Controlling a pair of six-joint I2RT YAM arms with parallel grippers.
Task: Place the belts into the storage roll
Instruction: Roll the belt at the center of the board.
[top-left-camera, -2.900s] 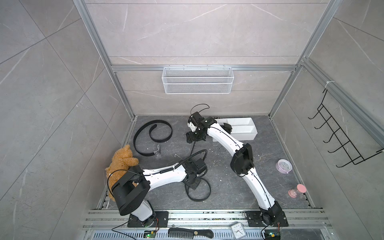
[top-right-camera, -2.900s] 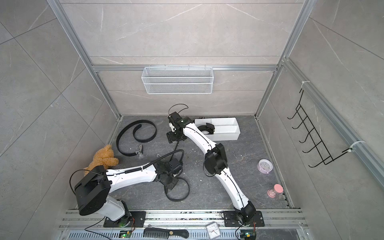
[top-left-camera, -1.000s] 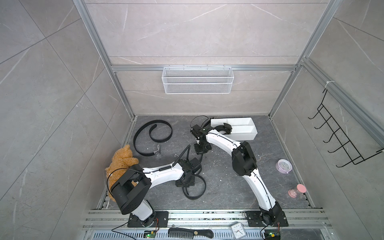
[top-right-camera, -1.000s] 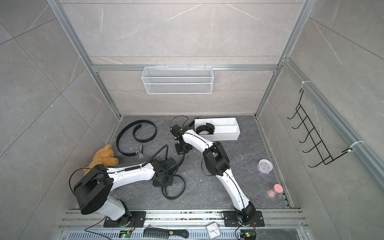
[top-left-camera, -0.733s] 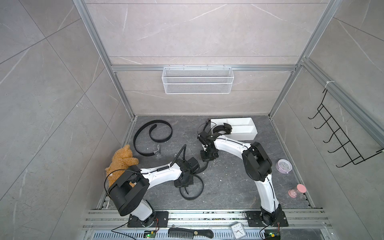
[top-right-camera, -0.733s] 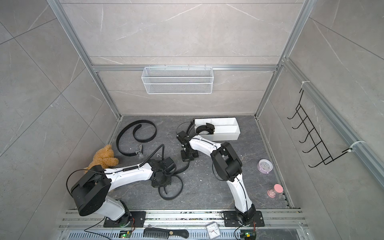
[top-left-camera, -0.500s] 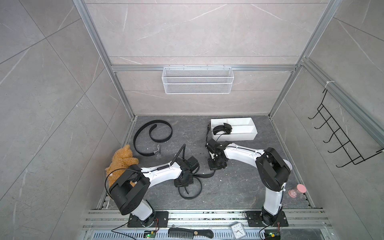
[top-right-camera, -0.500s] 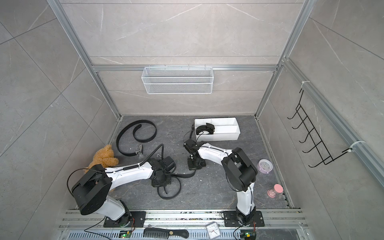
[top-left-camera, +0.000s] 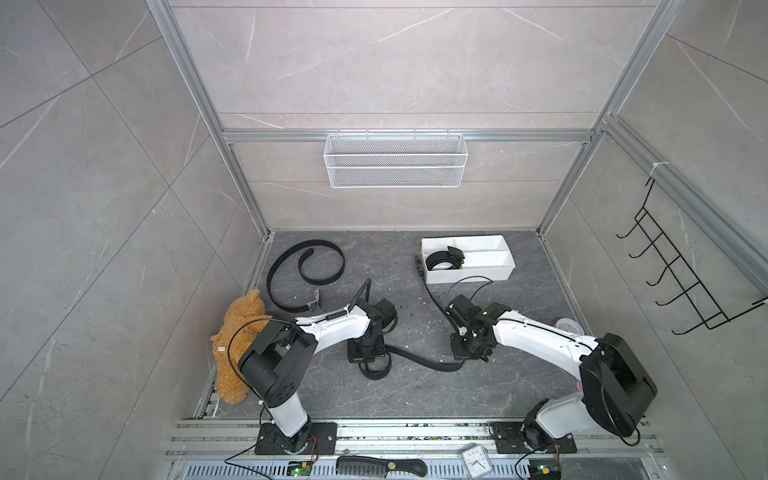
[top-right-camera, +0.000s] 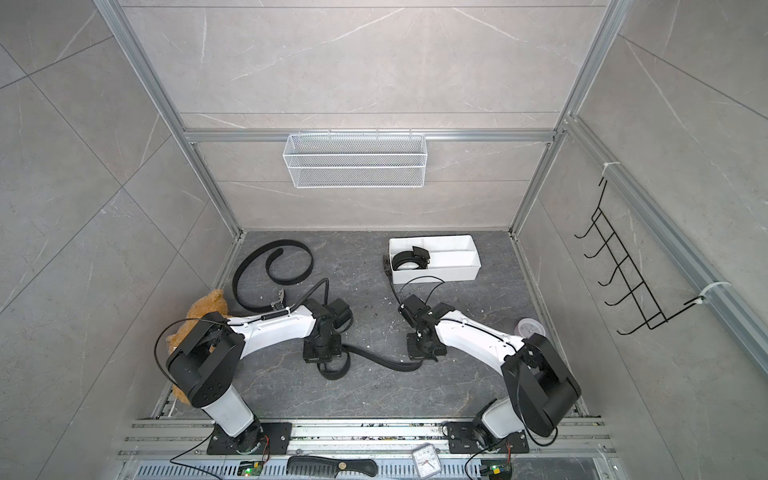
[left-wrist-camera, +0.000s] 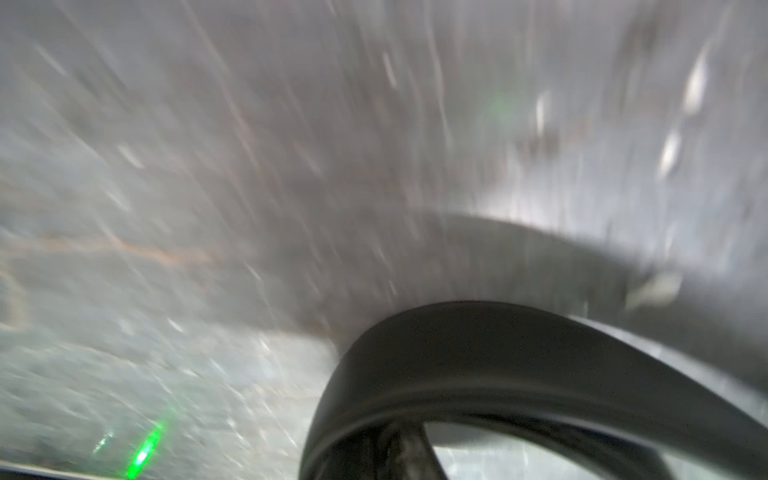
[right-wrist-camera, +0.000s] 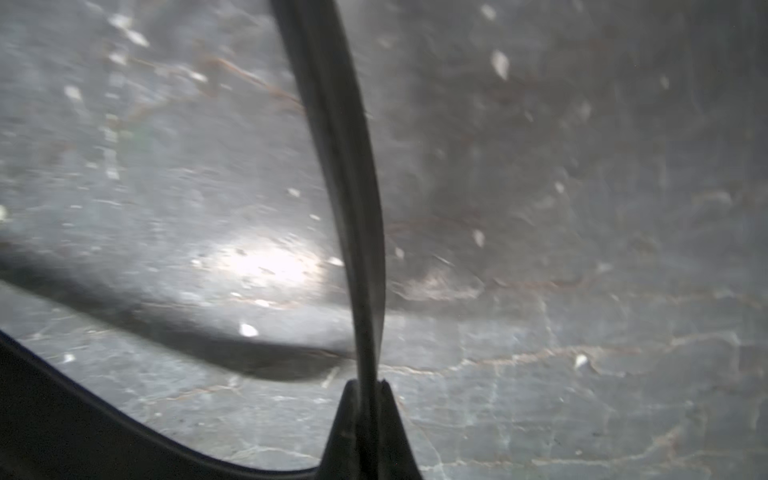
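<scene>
Three black belts show. One lies in an open spiral (top-left-camera: 305, 266) at the back left. One sits coiled (top-left-camera: 442, 261) in the left end of the storage roll, a white divided tray (top-left-camera: 469, 275) at the back. The last belt (top-left-camera: 415, 359) (top-right-camera: 382, 359) stretches low over the floor between my grippers. My left gripper (top-left-camera: 368, 361) (top-right-camera: 324, 355) is shut on its looped end (left-wrist-camera: 498, 353); that view is blurred. Partway along, my right gripper (top-left-camera: 469, 353) (right-wrist-camera: 368, 390) pinches the strap (right-wrist-camera: 353, 166) edge-on.
A tan teddy bear (top-left-camera: 239, 345) lies by the left arm's base. A white wire basket (top-left-camera: 395, 166) hangs on the back wall, a black hook rack (top-left-camera: 673, 274) on the right wall. A round tub (top-left-camera: 568, 326) sits behind the right arm. Comb (top-left-camera: 380, 466) and clock (top-left-camera: 476, 459) lie at the front.
My right gripper has swung from beside the tray's left end to the middle of the floor, elbow folding out right. The belt now stretches between both grippers. The left gripper has barely moved.
</scene>
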